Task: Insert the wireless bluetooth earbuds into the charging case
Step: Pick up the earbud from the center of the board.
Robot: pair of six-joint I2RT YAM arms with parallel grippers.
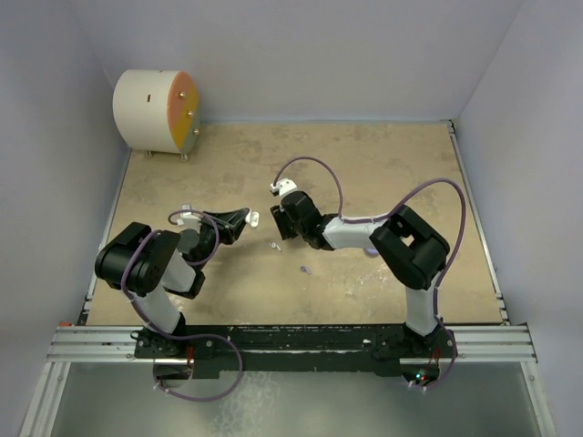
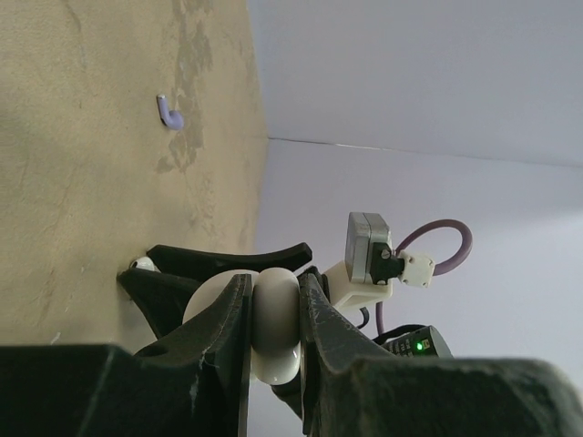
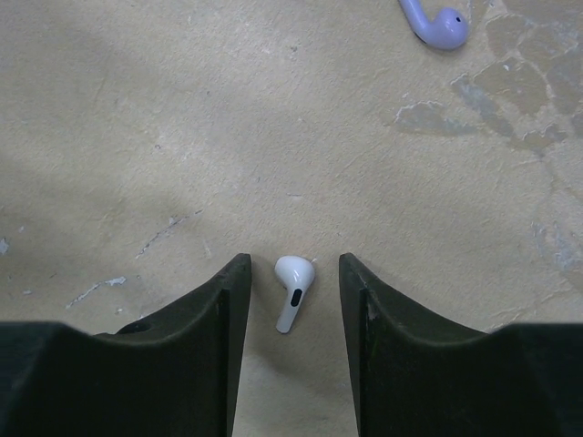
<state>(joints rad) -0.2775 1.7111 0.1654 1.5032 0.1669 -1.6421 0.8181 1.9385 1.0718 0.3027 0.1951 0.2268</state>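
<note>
Grippers: left gripper (image 2: 273,296) clamps case (image 2: 273,341); right gripper (image 3: 293,269) half-open, straddling white earbud (image 3: 293,291).

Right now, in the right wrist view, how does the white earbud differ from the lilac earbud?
Colour: the white earbud is white, the lilac earbud pale purple. Place: the white earbud lies between the open fingers of the right end effector, touching neither; the lilac earbud lies farther out, outside them. View: the white earbud shows whole, the lilac earbud is cut by the picture's edge. Both are stemmed and lie loose on the tan table.
</note>
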